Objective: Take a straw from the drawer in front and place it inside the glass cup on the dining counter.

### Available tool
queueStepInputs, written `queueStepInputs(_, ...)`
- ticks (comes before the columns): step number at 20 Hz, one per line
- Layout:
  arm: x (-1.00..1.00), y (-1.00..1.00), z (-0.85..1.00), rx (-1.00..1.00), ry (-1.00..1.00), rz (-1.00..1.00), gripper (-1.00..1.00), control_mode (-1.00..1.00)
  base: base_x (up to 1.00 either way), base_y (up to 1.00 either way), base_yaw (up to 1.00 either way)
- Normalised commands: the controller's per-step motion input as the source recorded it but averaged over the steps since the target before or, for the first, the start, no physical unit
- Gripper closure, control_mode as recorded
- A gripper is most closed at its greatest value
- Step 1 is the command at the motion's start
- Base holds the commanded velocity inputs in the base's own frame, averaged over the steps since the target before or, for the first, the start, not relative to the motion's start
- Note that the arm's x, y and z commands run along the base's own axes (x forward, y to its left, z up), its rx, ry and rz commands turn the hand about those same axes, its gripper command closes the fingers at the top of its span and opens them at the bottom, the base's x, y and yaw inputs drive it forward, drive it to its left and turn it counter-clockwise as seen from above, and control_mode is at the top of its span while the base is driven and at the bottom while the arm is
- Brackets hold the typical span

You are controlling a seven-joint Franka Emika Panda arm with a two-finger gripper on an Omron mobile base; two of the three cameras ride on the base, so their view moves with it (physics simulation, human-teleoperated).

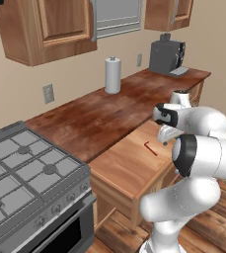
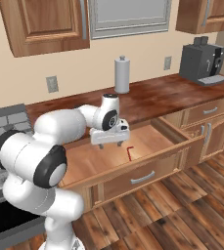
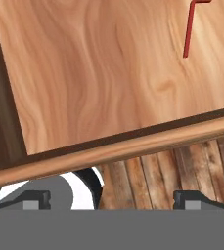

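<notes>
Hovered over the pulled-out wide shallow light-wood drawer [image 2: 84, 163] with the claw [image 2: 110, 143] spread wide, grasping nothing. Lay flat on the drawer floor: thin red bent-ended straw [image 2: 129, 152], near the front edge, just beside the claw, untouched.

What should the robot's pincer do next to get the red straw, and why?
Probably slide sideways until it is right over the straw, then go down. The drawer is already pulled open and the straw lies flat on its wooden bottom. The pincer hangs open above the drawer, holding nothing, a little to one side of the straw. In the hand view the straw sits off in a corner.
</notes>
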Motion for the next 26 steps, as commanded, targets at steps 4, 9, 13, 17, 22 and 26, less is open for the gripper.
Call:
queueStepInputs(4,0.00,-0.19,-0.57,0.00,-0.10,0.00,-1.00,-1.00,0.00,0.00,0.00)
queueStepInputs(9,0.04,-0.01,-0.58,0.00,-0.23,0.00,-1.00,-1.00,0.00,0.00,0.00)
queueStepInputs(13,0.19,0.00,-0.45,0.00,-0.21,0.00,-1.00,-1.00,0.00,0.00,0.00)
queueStepInputs(17,0.24,0.00,-0.39,0.00,-0.10,0.00,-1.00,-1.00,0.00,0.00,0.00)
queueStepInputs(22,0.27,0.00,-0.19,0.00,-0.01,0.00,-1.00,-1.00,0.00,0.00,0.00)
queueStepInputs(26,0.33,0.00,0.00,0.00,0.01,0.00,-1.00,-1.00,0.00,0.00,0.00)
